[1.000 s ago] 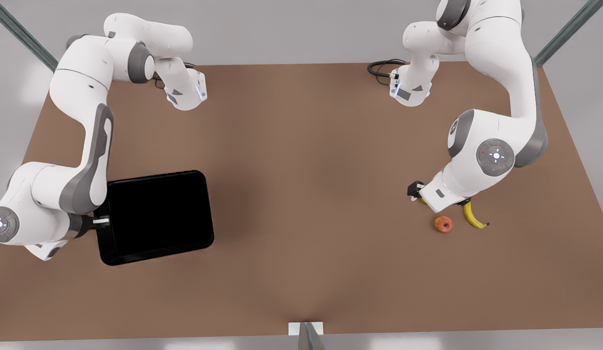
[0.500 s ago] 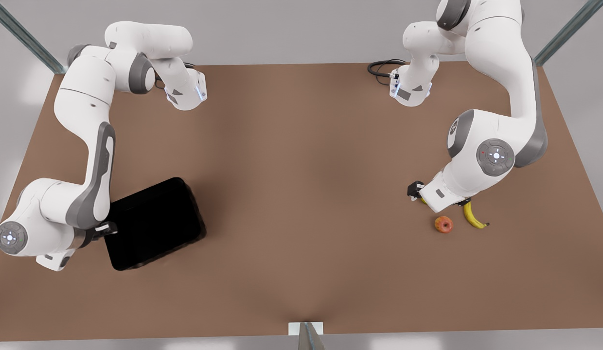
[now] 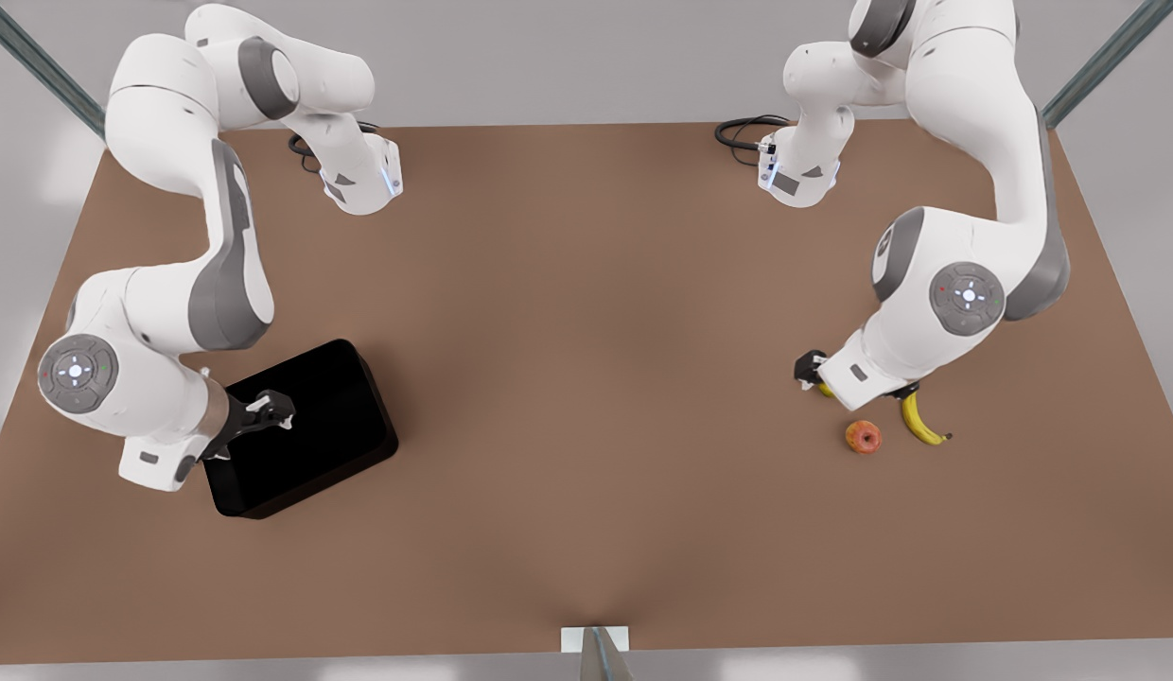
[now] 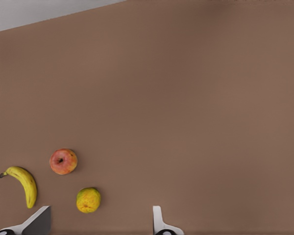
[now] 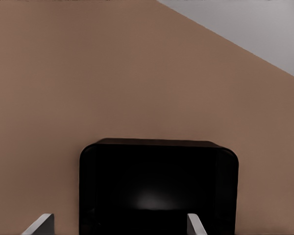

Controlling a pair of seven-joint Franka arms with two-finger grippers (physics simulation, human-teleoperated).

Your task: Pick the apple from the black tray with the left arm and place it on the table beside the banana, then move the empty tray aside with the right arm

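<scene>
worktop [image 3: 586, 378]: matt brown, smooth
tray [image 3: 331, 416]: matt black, faint sheen
apple [image 3: 863, 437]: smooth skin
arms: glossy white plastic

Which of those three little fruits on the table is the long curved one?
The banana: yellow and curved, with a dark tip. The red-orange apple and the knobbly yellow fruit beside it are both round.

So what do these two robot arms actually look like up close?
Both arms are glossy white rounded segments joined by grey bands, each with a round grey disc bearing small lights. The right gripper, over the black tray, is dark with pale jaws. The left gripper, by the banana, is black with pale jaws too. Black cables coil at each base on the table.
</scene>
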